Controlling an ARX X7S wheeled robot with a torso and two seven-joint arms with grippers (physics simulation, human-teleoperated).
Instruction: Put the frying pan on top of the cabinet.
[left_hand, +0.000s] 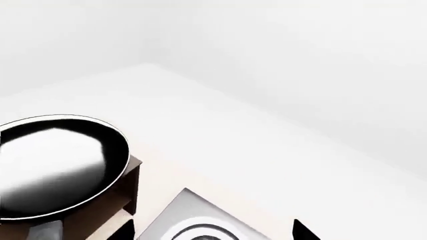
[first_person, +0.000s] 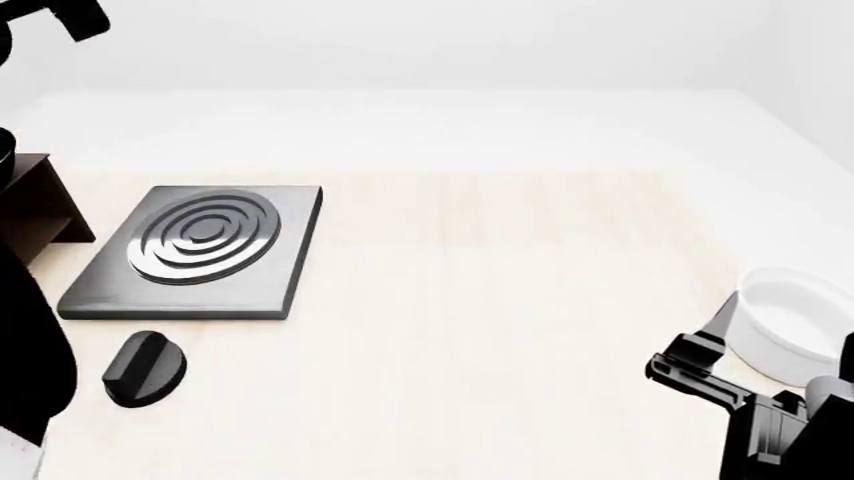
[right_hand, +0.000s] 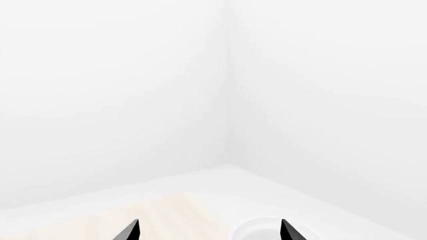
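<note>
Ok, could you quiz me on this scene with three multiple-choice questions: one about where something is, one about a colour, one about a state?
1. Where is the white bowl in the head view?
A far left; B near right, by the right pincer; C dead centre.
2. What colour is the ringed hotplate?
A grey; B red; C white.
3. How is the right pincer?
A shut on the bowl; B open, gripping nothing; C shut on a dial.

Answers: B, the bowl sits at the right edge next to that arm; A, its slab is plainly grey; B, its two tips stand wide apart.
</note>
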